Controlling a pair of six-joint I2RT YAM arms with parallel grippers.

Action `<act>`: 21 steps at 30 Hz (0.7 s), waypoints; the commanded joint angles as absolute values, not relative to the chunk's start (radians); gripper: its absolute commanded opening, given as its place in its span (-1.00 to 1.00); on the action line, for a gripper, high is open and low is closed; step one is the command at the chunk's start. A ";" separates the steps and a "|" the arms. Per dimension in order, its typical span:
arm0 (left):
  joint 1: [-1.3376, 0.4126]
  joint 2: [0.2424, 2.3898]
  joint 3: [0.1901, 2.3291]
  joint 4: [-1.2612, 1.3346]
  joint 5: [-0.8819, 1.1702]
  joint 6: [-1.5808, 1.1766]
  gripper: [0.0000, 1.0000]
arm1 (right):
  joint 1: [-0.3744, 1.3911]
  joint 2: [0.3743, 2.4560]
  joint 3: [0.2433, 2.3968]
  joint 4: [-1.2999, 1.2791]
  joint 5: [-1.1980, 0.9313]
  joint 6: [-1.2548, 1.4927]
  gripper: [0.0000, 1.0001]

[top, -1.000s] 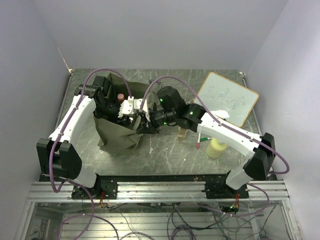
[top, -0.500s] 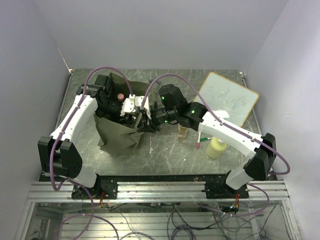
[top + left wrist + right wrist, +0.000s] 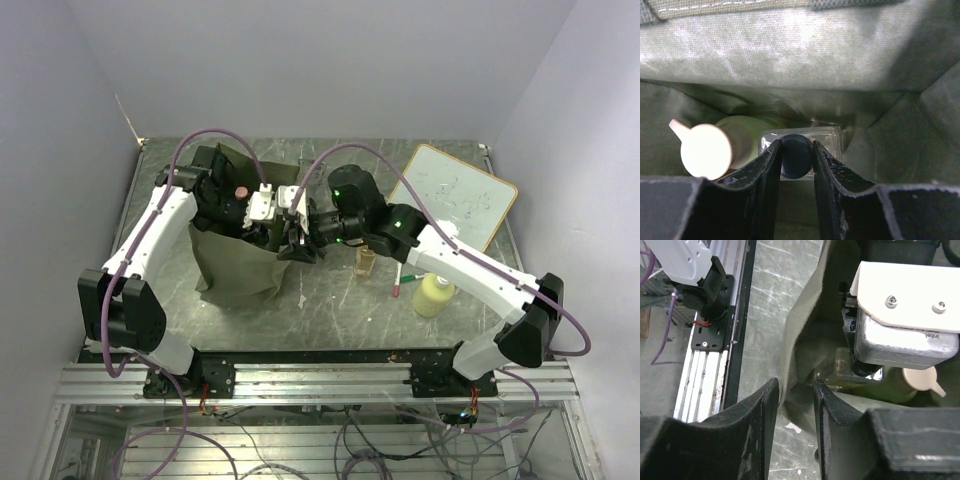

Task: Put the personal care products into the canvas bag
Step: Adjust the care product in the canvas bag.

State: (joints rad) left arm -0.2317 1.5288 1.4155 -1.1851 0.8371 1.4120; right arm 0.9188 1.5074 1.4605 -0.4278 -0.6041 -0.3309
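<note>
canvas bag [image 3: 790, 50]: woven matt cloth | clear bottle [image 3: 832, 141]: glossy plastic, ribbed dark cap | tabletop [image 3: 330, 300]: scuffed grey, faint sheen | whiteboard [image 3: 455, 195]: glossy white face, wood frame

White-shelled, black-jointed left arm [image 3: 150, 240] and right arm [image 3: 470, 270] are being shown; purple cables [image 3: 215, 140] are being carried along both; the right gripper [image 3: 796, 386] is being seen with black fingers.

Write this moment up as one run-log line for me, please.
left gripper: inside canvas bag, shut on clear bottle cap | right gripper: open astride bag rim | outside bag: pale yellow bottle
</note>
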 commanded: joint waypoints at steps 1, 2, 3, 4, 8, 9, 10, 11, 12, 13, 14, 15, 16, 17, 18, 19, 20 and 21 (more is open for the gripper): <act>-0.239 1.515 1.423 -1.129 0.879 1.402 -0.18 | 0.910 1.471 1.479 -0.407 -0.578 -0.328 -0.29; -0.239 1.512 1.417 -1.124 0.878 1.401 -0.16 | 0.910 1.466 1.474 -0.402 -0.576 -0.329 -0.26; -0.239 1.509 1.414 -1.122 0.876 1.401 -0.15 | 0.911 1.462 1.468 -0.394 -0.573 -0.328 -0.24; -0.239 1.506 1.412 -1.124 0.876 1.404 -0.13 | 0.910 1.459 1.465 -0.388 -0.569 -0.322 -0.23; -0.239 1.501 1.413 -1.151 0.880 1.414 -0.06 | 0.908 1.440 1.451 -0.366 -0.576 -0.299 -0.16; -0.239 1.496 1.415 -1.152 0.878 1.408 0.10 | 0.907 1.439 1.455 -0.370 -0.581 -0.302 -0.12; -0.239 1.492 1.415 -1.148 0.874 1.402 0.18 | 0.908 1.440 1.464 -0.376 -0.584 -0.304 -0.10; -0.239 1.485 1.413 -1.144 0.870 1.394 0.21 | 0.908 1.442 1.476 -0.384 -0.585 -0.306 -0.08; -0.239 1.480 1.413 -1.140 0.867 1.387 0.23 | 0.907 1.445 1.490 -0.392 -0.584 -0.312 -0.07; -0.239 1.477 1.414 -1.139 0.867 1.384 0.25 | 0.907 1.446 1.498 -0.395 -0.585 -0.315 -0.07; -0.239 1.475 1.416 -1.142 0.867 1.382 0.27 | 0.907 1.444 1.500 -0.393 -0.583 -0.315 -0.07; -0.239 1.472 1.420 -1.146 0.866 1.380 0.28 | 0.907 1.442 1.499 -0.387 -0.583 -0.313 -0.06; -0.239 1.470 1.425 -1.150 0.862 1.379 0.30 | 0.908 1.441 1.498 -0.384 -0.583 -0.310 -0.06; -0.239 1.470 1.429 -1.156 0.857 1.380 0.32 | 0.908 1.440 1.497 -0.382 -0.583 -0.306 -0.06; -0.239 1.467 1.433 -1.164 0.851 1.381 0.35 | 0.907 1.440 1.497 -0.382 -0.585 -0.303 -0.06; -0.239 1.465 1.439 -1.175 0.849 1.386 0.40 | 0.907 1.440 1.496 -0.382 -0.586 -0.300 -0.06; -0.239 1.464 1.443 -1.185 0.847 1.389 0.46 | 0.908 1.440 1.496 -0.380 -0.587 -0.299 -0.05; -0.239 1.463 1.449 -1.195 0.847 1.392 0.51 | 0.907 1.440 1.498 -0.381 -0.587 -0.301 -0.05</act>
